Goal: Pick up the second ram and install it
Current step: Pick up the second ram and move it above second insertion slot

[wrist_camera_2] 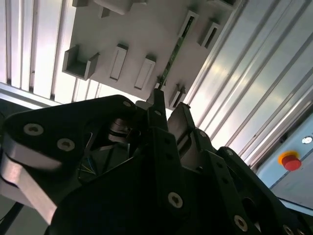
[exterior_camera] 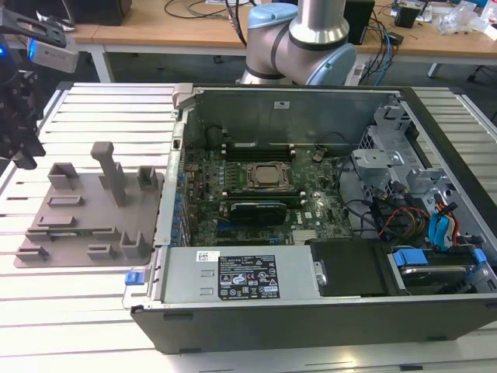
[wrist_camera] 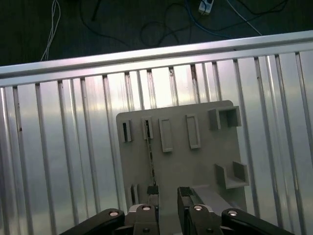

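The second ram is a thin green stick standing on edge in a slot of the gray holder tray. In the second wrist view the ram runs across the tray toward my fingers. My gripper hangs above the tray's near end, open, with nothing between its fingers. One fingertip is in line with the stick's near end. In the exterior view the gripper is at the far left, above the tray and apart from it.
The open computer case lies to the exterior view's right of the tray. Its motherboard carries a square CPU socket, memory slots and a black card. Upright blocks rise from the tray. A red button sits beyond the ribbed table.
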Available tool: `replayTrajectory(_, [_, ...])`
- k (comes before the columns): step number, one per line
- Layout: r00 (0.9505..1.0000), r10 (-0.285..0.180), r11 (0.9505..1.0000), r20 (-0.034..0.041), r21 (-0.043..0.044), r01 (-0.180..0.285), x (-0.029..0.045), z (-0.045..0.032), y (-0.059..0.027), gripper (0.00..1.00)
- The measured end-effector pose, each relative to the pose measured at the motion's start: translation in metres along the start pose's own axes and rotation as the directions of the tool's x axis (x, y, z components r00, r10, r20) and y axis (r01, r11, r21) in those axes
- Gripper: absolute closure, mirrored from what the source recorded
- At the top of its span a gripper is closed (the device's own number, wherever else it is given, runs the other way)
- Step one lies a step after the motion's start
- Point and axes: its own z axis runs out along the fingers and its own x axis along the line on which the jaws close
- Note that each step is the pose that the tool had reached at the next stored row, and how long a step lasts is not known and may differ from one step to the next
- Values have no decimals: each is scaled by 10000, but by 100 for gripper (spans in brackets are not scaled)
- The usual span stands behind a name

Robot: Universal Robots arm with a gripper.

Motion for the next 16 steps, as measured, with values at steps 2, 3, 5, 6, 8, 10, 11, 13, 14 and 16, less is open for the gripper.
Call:
replayTrajectory(2, [10000, 0, 10000, 0, -1, 0, 1, 55, -3, 70])
replayTrajectory(3, [10000, 0, 10000, 1, 1, 0, 2, 92, -5, 70])
replayTrajectory(5, [10000, 0, 10000, 1, 1, 0, 3, 141, -7, 70])
replayTrajectory(6, [10000, 0, 10000, 0, 0, 0, 3, 158, -8, 70])
replayTrajectory(8, [10000, 0, 10000, 0, 0, 0, 4, 181, -9, 70])
replayTrajectory(10, [10000, -1, 10000, 0, 0, 1, 4, 201, -10, 70])
replayTrajectory(11, [10000, 0, 10000, 0, 0, 0, 4, 219, -11, 70])
replayTrajectory(13, [10000, -1, 10000, 0, 0, 1, 5, 248, -12, 70])
replayTrajectory(14, [10000, 0, 10000, 0, 0, 0, 5, 275, -14, 70])
replayTrajectory(16, [10000, 0, 10000, 0, 0, 0, 6, 318, -16, 70])
